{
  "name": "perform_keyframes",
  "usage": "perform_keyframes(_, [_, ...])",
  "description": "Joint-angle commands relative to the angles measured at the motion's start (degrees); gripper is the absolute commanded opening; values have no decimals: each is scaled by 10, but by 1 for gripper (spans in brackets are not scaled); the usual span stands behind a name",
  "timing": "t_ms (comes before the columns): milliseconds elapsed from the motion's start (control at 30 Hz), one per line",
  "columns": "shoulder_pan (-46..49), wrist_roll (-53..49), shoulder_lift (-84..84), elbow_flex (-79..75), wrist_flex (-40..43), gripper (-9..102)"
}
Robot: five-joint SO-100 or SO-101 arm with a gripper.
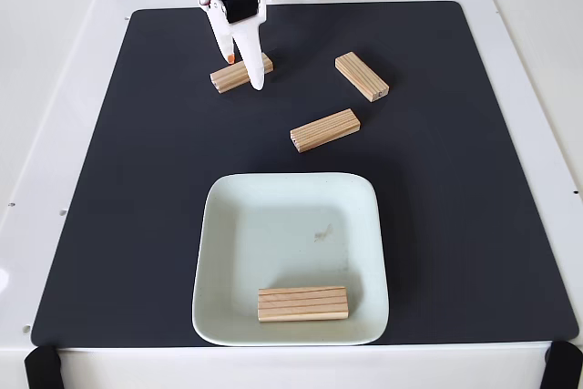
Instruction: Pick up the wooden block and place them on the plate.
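Blocks on mat: three wooden blocks lie on the black mat above the plate in the fixed view.
Left block: the block under the gripper lies tilted near the mat's top left, the white fingers coming down over its middle.
Right block: angled the other way, well apart from the first, near the top right of centre.
Middle block: slightly tilted, between the other two and lower, near the plate's upper rim but not touching it.
Block on plate: flat and level, close to the plate's lower rim.
Plate: pale square with rounded corners, low on the mat, a small grey smudge right of its centre.
Gripper: white, fingers spread a little and straddling the left block; whether they press on it I cannot tell.
Table: white, all round the mat.
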Motion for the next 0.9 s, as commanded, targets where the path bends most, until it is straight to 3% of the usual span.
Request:
perform_keyframes(0, [-6,-3,-6,-16,-6,21])
perform_keyframes(133, [-7,-4,-7,-15,-6,-1])
perform_keyframes(667, [-9,1,18,-44,4,0])
perform_keyframes(867, [-89,156,109,-135,9,0])
